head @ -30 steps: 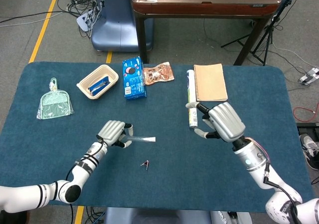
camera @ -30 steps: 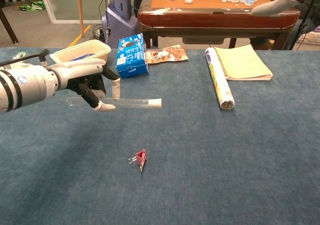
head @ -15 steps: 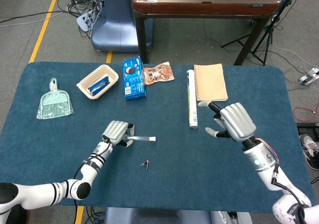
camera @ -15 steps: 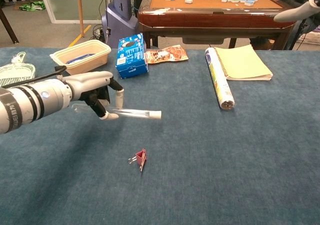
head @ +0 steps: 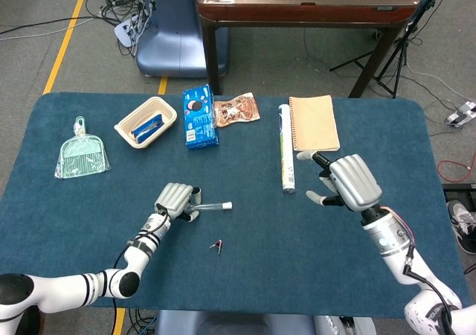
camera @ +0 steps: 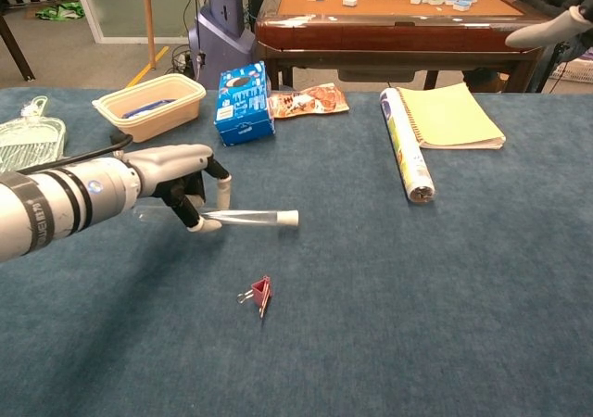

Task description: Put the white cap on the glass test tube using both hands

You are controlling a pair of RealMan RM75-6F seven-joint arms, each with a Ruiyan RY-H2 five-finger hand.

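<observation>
While the left hand (camera: 181,181) grips the capped glass test tube (camera: 243,218), the right hand (head: 348,183) hangs spread and empty

The head view looks steeply down from above, taking in the whole blue cloth-covered counter (head: 245,268). The chest view sits lower and closer, facing forward across the counter. Both share the small red binder clip (head: 217,245) (camera: 260,294) mid-frame.

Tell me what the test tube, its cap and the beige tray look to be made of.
Test tube: clear glass or hard plastic; the blue cloth shows through it. Cap: matte white, probably plastic or rubber; opaque with no shine. Beige tray: likely moulded plastic, smooth with a rounded, rolled rim. The left robot hand holds the tube.
</observation>
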